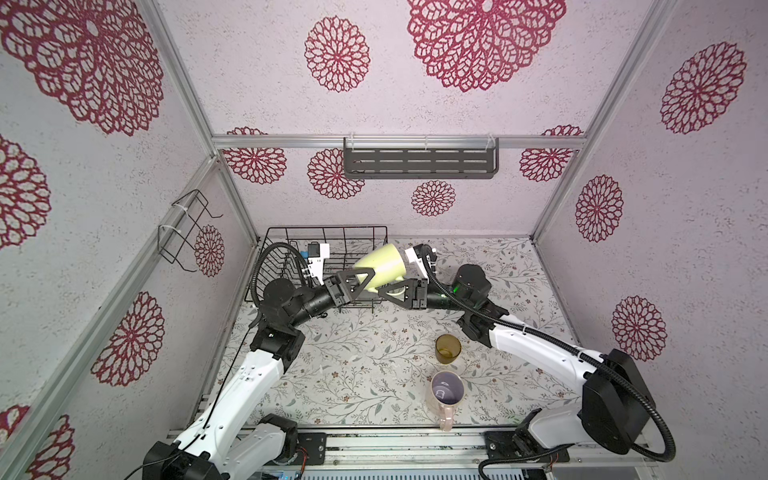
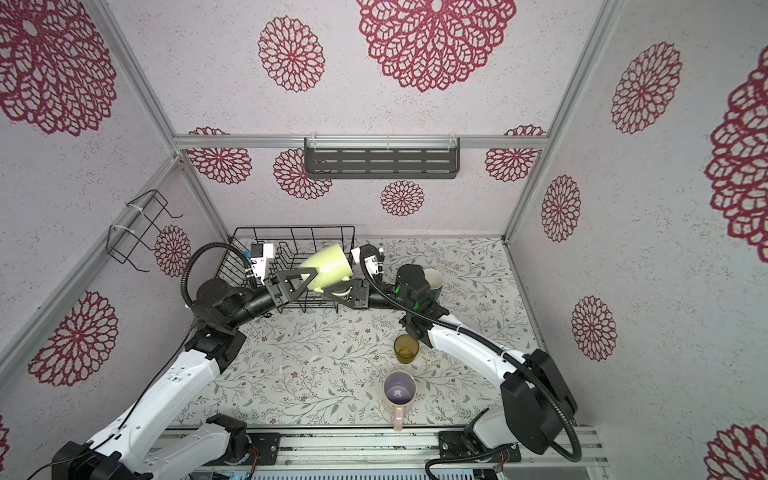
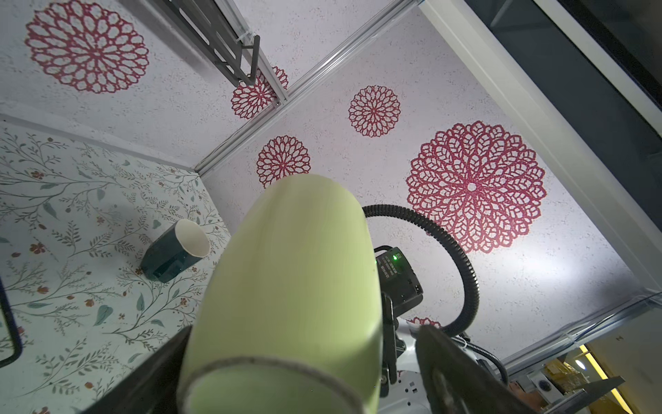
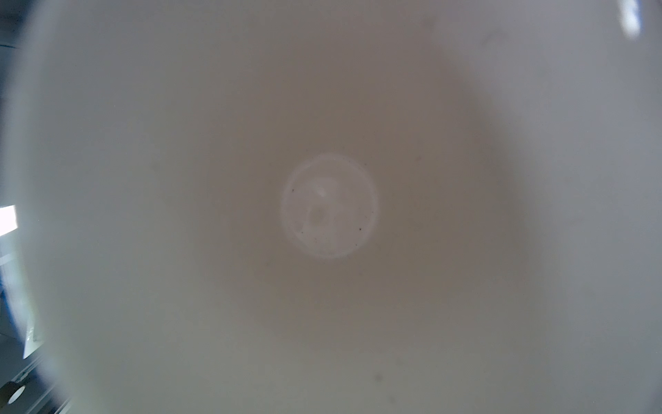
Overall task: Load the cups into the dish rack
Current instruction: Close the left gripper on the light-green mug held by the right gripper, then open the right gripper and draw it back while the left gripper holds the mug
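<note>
Rack [image 1: 332, 227] sits in the far-left corner of the table [image 1: 353, 374], tight to the back and left walls. Only its near and right sides give access. Both arms meet at its near-right corner.

Green mug [image 1: 380, 264] is off the table, held up over the rack's right rim.
- Right jaws: clenched on it, at the handle by the look of it.
- Left jaws: spread wide, straddling the base end. Left wrist view shows a gap on one side of the mug [image 3: 293, 272], so not gripping.

Long axis is near level, running left-right and slightly tilted. The mouth faces the right wrist camera, and its cream inside [image 4: 329, 208] fills that view. The base faces the left arm.

Teal mug [image 2: 434, 282] stands upright close behind the right arm's wrist. Tumbler [image 1: 448, 348] and pink mug [image 1: 446, 388] are upright, right of centre. The pink mug is near the front edge, handle pointing at that edge. Open table lies left of those two, between the arms.

Shelf [image 1: 419, 162] on the back wall and wire holder [image 1: 187, 228] on the left wall are well above the work.

Label [image 3: 388, 267] on the right arm is too small to read.
</note>
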You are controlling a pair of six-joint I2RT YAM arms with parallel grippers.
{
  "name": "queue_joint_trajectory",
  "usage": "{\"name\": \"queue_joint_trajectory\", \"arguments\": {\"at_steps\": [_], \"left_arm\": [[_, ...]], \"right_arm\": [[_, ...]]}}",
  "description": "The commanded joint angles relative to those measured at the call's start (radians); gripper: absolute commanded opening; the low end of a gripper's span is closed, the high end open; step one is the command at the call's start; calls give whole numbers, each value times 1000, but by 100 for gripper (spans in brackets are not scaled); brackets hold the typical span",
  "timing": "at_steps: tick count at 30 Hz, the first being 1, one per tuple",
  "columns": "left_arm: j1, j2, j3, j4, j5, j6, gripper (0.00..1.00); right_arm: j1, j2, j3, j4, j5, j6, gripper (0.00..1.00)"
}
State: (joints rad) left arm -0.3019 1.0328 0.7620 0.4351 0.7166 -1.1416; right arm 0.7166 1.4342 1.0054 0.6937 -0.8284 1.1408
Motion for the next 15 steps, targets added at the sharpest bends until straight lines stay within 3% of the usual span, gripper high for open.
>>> {"name": "queue_joint_trajectory", "arguments": {"at_steps": [1,6,15], "left_arm": [[7,5,30,10,4,-12,97],[8,16,12,56,-15,-71,99],[17,49,0,70,-36,-119,92]], "right_arm": [[20,8,66,220,-24,31,0],[34,80,62,400,-25,152,0],[47,117,38,386,-36,142,0]]}}
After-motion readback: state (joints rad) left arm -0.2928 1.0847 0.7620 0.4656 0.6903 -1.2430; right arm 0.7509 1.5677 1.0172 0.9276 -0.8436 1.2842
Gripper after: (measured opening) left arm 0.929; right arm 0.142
